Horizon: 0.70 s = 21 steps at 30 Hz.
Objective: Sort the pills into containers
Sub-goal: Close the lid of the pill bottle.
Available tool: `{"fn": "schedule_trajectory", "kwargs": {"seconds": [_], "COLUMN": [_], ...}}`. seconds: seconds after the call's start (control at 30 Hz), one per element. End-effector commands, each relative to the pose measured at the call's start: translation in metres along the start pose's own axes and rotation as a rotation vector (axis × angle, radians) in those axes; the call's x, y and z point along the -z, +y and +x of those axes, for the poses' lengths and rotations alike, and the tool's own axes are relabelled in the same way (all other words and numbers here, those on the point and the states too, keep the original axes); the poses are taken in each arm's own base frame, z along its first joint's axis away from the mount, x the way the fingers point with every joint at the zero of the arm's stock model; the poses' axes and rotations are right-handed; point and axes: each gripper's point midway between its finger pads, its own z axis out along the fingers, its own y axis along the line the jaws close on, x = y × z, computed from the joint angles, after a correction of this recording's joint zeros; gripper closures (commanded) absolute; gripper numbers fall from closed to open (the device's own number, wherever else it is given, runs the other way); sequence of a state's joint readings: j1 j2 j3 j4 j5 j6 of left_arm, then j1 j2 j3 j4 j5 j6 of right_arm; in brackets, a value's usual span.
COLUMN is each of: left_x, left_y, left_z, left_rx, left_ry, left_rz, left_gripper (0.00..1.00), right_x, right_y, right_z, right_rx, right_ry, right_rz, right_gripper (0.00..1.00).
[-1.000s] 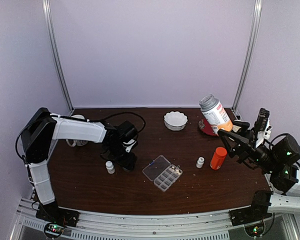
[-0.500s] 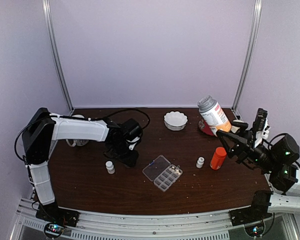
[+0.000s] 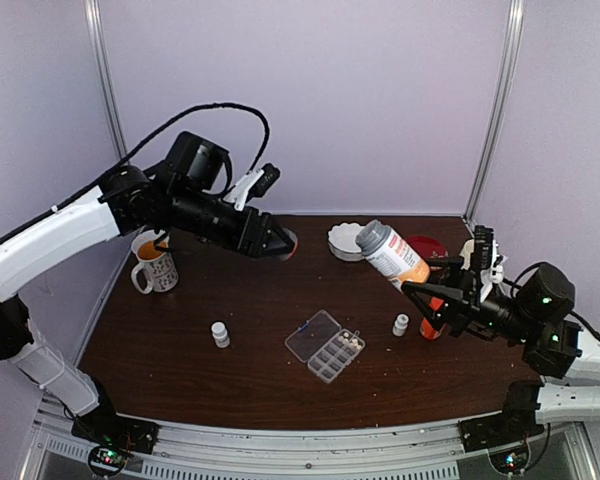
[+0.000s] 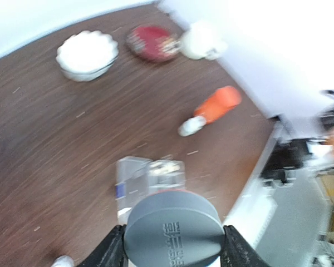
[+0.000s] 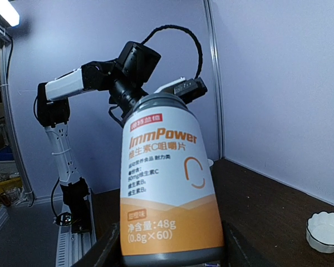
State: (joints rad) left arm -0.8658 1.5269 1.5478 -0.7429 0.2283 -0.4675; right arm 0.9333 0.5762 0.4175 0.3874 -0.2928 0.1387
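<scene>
My left gripper (image 3: 277,243) is high above the far left part of the table (image 3: 180,380), and its fingers grip a round grey piece (image 4: 172,233); I cannot tell if it is a cap or a bottle end. My right gripper (image 3: 423,292) holds a white and orange bottle (image 3: 392,256), tilted, in the air over the right side. The organizer box (image 3: 325,346) lies with its lid open near the table's middle, toward the near edge. A few pale pills (image 3: 352,341) show in its right compartments.
</scene>
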Motion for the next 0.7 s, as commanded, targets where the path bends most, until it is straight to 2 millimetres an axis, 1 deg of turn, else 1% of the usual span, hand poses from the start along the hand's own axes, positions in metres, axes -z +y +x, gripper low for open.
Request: {"fn": "schedule_trajectory", "kwargs": {"seconds": [0.0,0.07,0.17,0.27,0.47,0.67], "left_x": [0.036,0.05,0.065,0.073,0.082,0.088], "left_y": [-0.075,-0.093,-0.11,-0.118,-0.135,-0.144], "left_z": [-0.018,-0.025,-0.031,-0.033,-0.037,-0.039], "left_rx": [0.011,0.025,0.036,0.044,0.062,0.07], "left_ry": [-0.05,-0.085,-0.127,-0.139,-0.153,-0.156], "left_rz": [0.392,0.501,0.606,0.659,0.752,0.797], "left_gripper": [0.53,0.54,0.54,0.55,0.55,0.55], "right_x": [-0.008,-0.013,-0.018,-0.022,-0.031,-0.037], "right_y": [0.023,0.028,0.034,0.037,0.042,0.044], "right_z": [-0.031,-0.035,-0.04,-0.042,-0.044,-0.043], "right_rx": [0.0,-0.004,-0.007,-0.007,-0.013,-0.018], "right_ry": [-0.069,-0.071,-0.07,-0.069,-0.064,-0.054], "right_rz": [-0.128,-0.157,-0.195,-0.215,-0.249,-0.265], "right_gripper": [1.0,1.0,1.0,1.0,1.0,1.0]}}
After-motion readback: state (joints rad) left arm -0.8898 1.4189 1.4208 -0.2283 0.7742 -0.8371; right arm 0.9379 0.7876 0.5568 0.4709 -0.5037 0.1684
